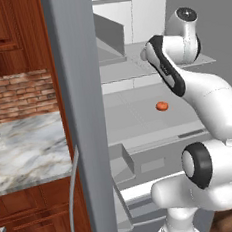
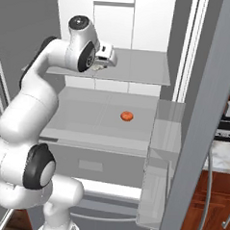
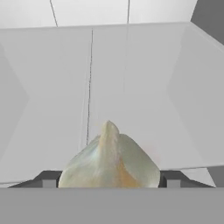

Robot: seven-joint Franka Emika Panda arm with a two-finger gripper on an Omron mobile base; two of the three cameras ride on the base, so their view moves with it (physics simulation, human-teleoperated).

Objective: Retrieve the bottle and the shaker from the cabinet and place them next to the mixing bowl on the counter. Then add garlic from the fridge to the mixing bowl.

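The arm (image 2: 26, 106) is glossy white, built of rounded segments with dark joint rings and black caps.

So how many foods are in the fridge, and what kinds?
Garlic, held between the fingertips of the gripper: 1
Small orange-red round food on the middle shelf: 1
Total: 2

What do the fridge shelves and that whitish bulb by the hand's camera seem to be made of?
The fridge shelf looks like smooth, pale grey plastic or frosted glass: flat, even and faintly translucent. The garlic looks organic, with a papery, cream skin, ridged lobes and a pointed tip. It sits between the gripper fingers, apparently held.
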